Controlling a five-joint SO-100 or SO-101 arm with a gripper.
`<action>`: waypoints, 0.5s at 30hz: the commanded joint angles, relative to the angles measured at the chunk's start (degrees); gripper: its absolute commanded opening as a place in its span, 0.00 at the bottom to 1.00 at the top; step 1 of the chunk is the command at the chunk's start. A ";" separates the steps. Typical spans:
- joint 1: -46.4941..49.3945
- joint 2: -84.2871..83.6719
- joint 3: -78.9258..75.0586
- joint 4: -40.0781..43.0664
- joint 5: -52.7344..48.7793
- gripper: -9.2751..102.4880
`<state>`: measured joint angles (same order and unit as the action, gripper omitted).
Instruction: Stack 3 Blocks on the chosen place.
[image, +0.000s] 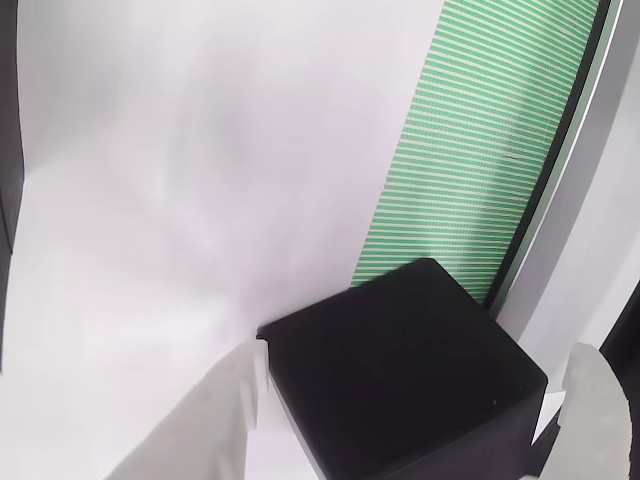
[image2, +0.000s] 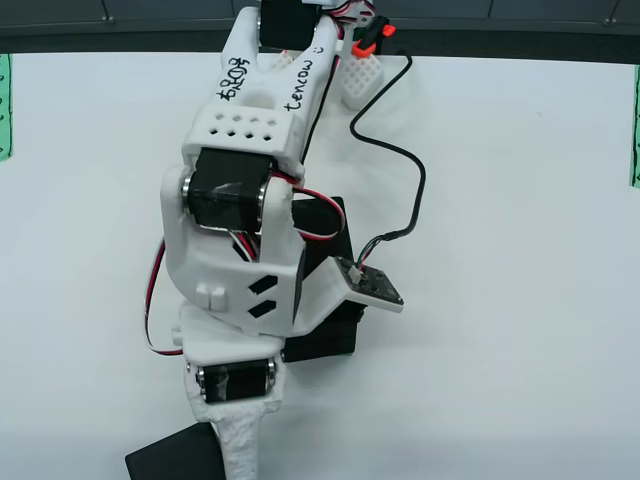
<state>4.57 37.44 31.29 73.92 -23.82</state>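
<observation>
Gripper-camera view puts the black block (image: 400, 375) between your gripper's (image: 420, 420) two white fingers (image: 200, 420), though contact is not clear, with the green-and-white striped patch (image: 470, 150) lying just beyond the block's far corner, up and right.

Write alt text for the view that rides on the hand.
A matte black block sits between the white fingers of the hand, on a white surface. Behind it runs a green-and-white striped strip.

Two black blocks (image2: 325, 300) (image2: 175, 458), perhaps more hidden; one green-striped strip (image: 470, 150).
</observation>
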 joint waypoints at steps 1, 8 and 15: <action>0.09 0.35 -2.37 -0.79 -0.44 0.40; 0.35 0.35 -2.29 -0.26 -1.23 0.39; 1.49 0.53 -2.46 1.41 -1.93 0.38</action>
<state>4.83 37.44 31.29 74.36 -25.31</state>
